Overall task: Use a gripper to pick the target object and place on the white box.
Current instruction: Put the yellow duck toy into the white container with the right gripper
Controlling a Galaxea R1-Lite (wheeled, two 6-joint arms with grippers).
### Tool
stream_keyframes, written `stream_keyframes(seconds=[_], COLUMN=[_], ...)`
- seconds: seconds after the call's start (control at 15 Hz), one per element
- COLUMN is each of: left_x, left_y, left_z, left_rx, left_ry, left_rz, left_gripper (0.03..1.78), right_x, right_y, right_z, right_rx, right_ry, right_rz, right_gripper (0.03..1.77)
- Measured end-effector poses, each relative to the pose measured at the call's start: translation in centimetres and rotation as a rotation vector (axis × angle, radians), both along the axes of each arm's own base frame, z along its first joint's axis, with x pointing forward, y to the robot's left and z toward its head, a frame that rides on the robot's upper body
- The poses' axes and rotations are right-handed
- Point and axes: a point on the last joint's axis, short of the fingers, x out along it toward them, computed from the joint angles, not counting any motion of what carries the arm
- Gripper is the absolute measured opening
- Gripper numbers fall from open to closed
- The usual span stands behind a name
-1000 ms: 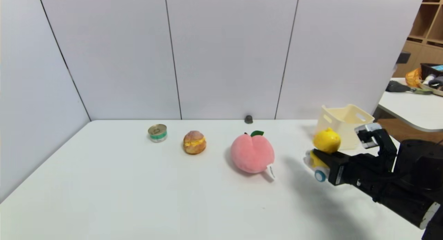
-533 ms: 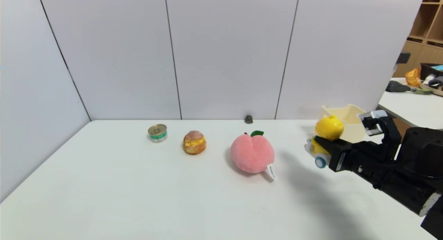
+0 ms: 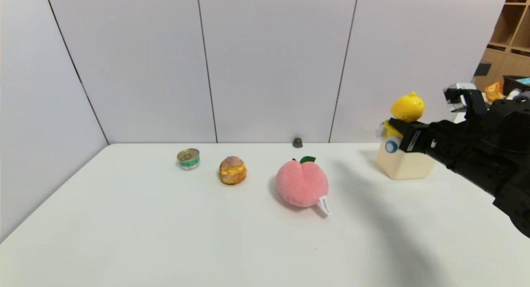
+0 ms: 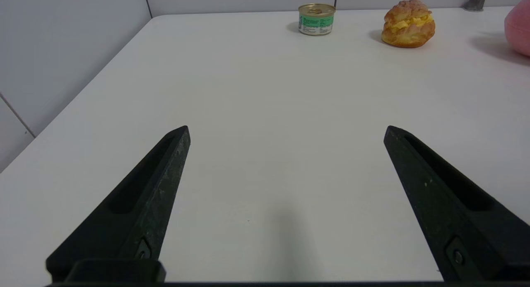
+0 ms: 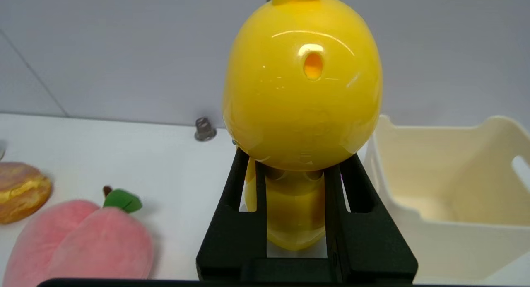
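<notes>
Nothing here can be read. The can (image 4: 316, 19) has a green label with some print on it, but the print is too small to make out. The peach (image 3: 302, 183) has a white tag (image 3: 324, 206) at its base with what may be a line of dark lettering, though I cannot tell a single letter. The right gripper (image 3: 398, 134) carries a small pale sticker on its side, and that too is illegible from here. The duck (image 5: 302, 84), the box (image 5: 451, 196) and the pastry (image 4: 408, 23) bear no marks that I can see.
</notes>
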Motion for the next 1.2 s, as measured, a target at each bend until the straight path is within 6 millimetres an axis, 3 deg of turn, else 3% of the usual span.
stream_keyframes(seconds=[0.33,0.6,0.87,1.2], left_x=[0.0,0.0,0.0,0.0], left_y=[0.0,0.0,0.0,0.0], left_z=[0.0,0.0,0.0,0.0], left_rx=[0.0,0.0,0.0,0.0], left_ry=[0.0,0.0,0.0,0.0], left_rz=[0.0,0.0,0.0,0.0], left_gripper=[1.69,1.69,1.69,1.69], right_x=[3.9,6.7,8.1,8.4], right_y=[-2.5,-4.1,-5.4,-7.0], right_z=[3.0,4.3,3.3,1.8], right_rx=[-0.001,-0.011,-0.064,-0.111], right_ry=[-0.06,-0.094,-0.073,0.018], right_rz=[-0.087,-0.131,-0.15,-0.002], right_gripper=[0.39,0.39,0.39,0.39])
